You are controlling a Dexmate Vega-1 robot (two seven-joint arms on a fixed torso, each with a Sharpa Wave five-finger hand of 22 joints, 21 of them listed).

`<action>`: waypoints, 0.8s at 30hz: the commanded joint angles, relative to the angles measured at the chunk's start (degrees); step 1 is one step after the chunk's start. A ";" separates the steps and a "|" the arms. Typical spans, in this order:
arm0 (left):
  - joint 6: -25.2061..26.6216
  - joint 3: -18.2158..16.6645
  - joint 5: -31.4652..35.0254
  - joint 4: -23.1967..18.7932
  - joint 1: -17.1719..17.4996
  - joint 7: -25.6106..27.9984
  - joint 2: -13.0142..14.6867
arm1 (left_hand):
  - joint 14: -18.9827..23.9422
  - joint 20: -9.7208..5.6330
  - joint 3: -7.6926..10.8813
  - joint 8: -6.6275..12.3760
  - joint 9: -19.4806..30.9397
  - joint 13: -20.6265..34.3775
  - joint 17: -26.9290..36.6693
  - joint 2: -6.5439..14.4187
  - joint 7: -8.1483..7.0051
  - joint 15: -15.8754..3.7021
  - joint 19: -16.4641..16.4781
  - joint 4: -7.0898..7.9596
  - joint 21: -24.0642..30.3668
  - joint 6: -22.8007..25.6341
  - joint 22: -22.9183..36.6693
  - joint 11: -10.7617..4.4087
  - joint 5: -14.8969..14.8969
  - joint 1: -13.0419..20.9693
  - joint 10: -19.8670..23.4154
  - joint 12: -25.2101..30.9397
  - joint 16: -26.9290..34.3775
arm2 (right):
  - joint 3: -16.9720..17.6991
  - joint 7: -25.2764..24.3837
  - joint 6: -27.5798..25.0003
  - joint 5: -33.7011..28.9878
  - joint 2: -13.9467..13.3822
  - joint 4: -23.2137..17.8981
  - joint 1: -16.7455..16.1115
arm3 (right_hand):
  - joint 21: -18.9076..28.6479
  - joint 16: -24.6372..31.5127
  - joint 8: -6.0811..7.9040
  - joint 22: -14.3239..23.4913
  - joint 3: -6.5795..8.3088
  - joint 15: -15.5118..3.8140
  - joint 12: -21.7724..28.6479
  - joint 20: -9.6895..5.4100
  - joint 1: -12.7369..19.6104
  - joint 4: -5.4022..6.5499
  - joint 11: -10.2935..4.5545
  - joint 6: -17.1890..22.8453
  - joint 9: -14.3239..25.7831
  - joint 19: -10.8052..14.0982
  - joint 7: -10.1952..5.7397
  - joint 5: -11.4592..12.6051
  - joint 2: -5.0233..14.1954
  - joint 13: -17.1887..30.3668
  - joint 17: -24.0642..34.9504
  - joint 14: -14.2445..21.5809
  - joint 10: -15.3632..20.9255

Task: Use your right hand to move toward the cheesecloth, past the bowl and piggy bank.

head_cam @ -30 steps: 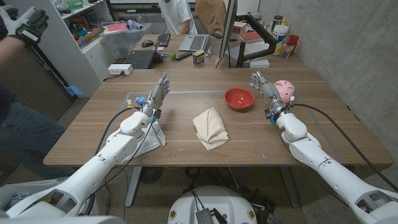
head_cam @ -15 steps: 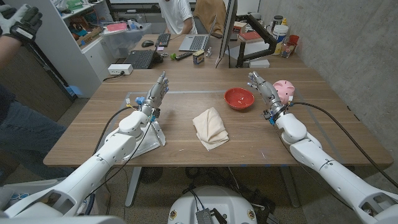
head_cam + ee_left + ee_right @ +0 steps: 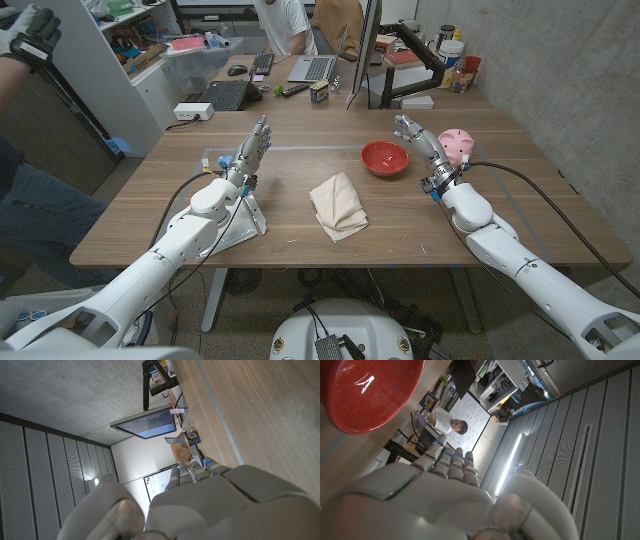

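Between bowl and piggy bank, right hand hovers empty, fingers straight, well apart from cheesecloth.

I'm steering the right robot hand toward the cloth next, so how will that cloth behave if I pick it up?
The cloth lies folded in soft layers with rumpled edges, so it will probably droop and unfold if lifted by one corner. It looks thin and light. Lying flat on the smooth wooden table, it may slide rather than lift when pushed from the side.

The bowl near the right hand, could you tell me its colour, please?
Red; the bowl shows best in the head view.
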 commanded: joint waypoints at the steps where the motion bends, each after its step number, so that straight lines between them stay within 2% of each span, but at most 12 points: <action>1: 0.38 -0.09 0.05 -0.74 0.21 0.36 0.11 | -0.46 -2.99 -0.16 -0.07 0.34 0.01 0.16 0.67 0.13 0.18 -0.41 -0.02 -0.04 0.15 0.29 0.02 0.31 0.32 0.01 -0.15 -0.21 | -0.32 -0.29 1.64 -2.49 -0.18 -0.55 -0.13 | -0.47 0.09 0.31 0.09 0.33 -0.19 0.12 -1.20 0.58 -0.35 0.01 0.28 0.21 0.20 -0.31 0.38 0.20 0.10 0.19 -0.03 0.28; 24: -0.18 -0.02 0.36 -1.08 0.35 0.15 0.16 | -0.39 -2.86 -0.43 -0.16 0.35 0.00 0.18 0.91 0.23 0.19 -0.38 -0.04 -0.11 0.34 0.31 0.11 0.41 0.35 0.20 -0.14 -0.18 | -1.55 -1.13 1.69 -8.38 -0.92 -3.44 -0.01 | -1.09 0.08 0.24 0.11 0.25 -0.03 0.10 -0.96 0.75 -0.60 0.03 0.34 0.22 0.19 -0.69 0.38 0.30 0.10 0.18 -0.08 0.23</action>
